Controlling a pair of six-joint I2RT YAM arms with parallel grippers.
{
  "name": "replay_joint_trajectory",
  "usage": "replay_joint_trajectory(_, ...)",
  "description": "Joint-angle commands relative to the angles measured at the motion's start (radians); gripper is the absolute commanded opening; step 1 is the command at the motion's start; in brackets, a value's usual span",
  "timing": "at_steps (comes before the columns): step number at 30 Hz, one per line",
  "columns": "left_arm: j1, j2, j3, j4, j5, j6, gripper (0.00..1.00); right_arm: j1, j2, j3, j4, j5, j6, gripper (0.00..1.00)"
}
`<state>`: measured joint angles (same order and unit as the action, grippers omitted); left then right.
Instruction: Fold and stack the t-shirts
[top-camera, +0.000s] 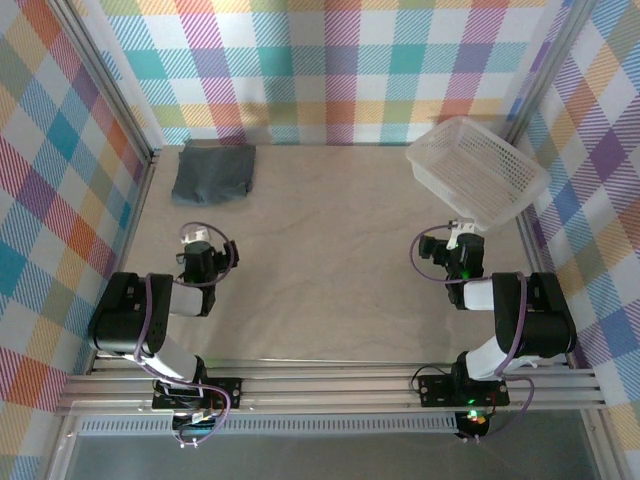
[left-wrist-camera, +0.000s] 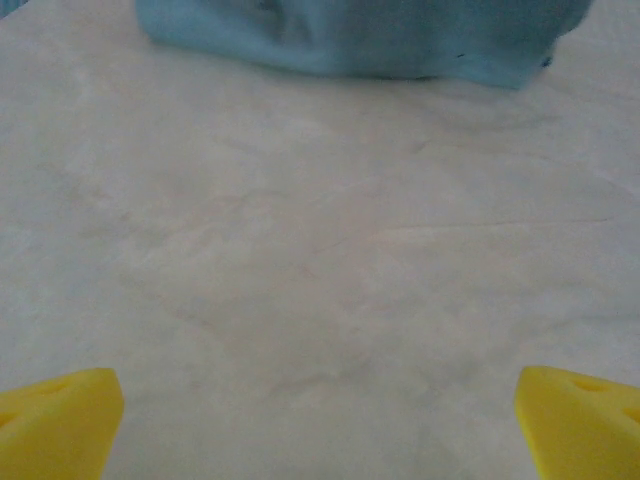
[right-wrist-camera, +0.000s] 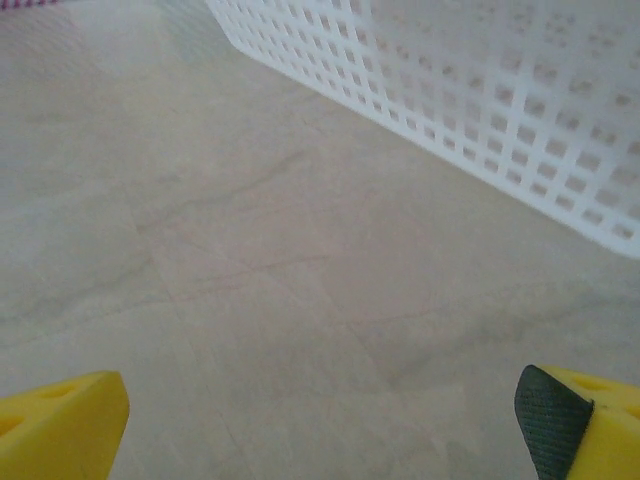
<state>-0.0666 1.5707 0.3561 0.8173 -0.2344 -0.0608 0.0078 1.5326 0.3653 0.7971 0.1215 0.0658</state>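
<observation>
**Operator:** Quick rundown, biggest first?

**Annotator:** You've got the bench (top-camera: 330, 270), pale and marbled, with bare surface across the middle. Plaid walls (top-camera: 330, 70) stand on three sides.

**Operator:** Then?

**Annotator:** The white perforated basket (top-camera: 478, 170) is in the far right corner. It sits flat, turned at an angle, with its open top facing up. In your right wrist view its lattice side runs across the upper right, close ahead of the hand.

**Operator:** And the laundry?

**Annotator:** The t-shirt (top-camera: 213, 172) is dark grey and folded into a flat rectangle. It lies in the far left corner, just beside the left wall's frame. I can't tell if it's one shirt or a stack. Your left wrist view has its near edge along the top, and it reads bluish there.

**Operator:** Hands?

**Annotator:** Your left hand (top-camera: 200, 238) is spread wide and holds nothing. It hovers over bare bench on the near side of the t-shirt, apart from it and pointing at it. Its yellow fingers (left-wrist-camera: 60, 415) sit in the bottom corners of that wrist view, with bench between them.

**Operator:** Right one?

**Annotator:** Your right hand (top-camera: 460, 238) is also spread wide and empty. It sits just on the near side of the basket and points toward it. I can't tell from above whether they touch. The wrist view shows bench between them.
</observation>
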Motion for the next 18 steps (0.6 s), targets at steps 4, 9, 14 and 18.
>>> replay_joint_trajectory(4,-0.016,-0.005,0.041,0.035,-0.031,0.036,1.00,0.012,0.001,0.027,0.066,-0.015,-0.023,1.00)
replay_joint_trajectory(9,-0.019,-0.009,0.038,0.033,-0.034,0.041,1.00,0.012,0.000,0.024,0.070,-0.016,-0.023,1.00)
replay_joint_trajectory(14,-0.023,-0.008,0.041,0.029,-0.038,0.042,1.00,0.011,0.002,0.033,0.054,-0.024,-0.027,1.00)
replay_joint_trajectory(18,-0.022,-0.008,0.044,0.027,-0.038,0.042,1.00,0.011,0.000,0.027,0.065,-0.028,-0.028,1.00)
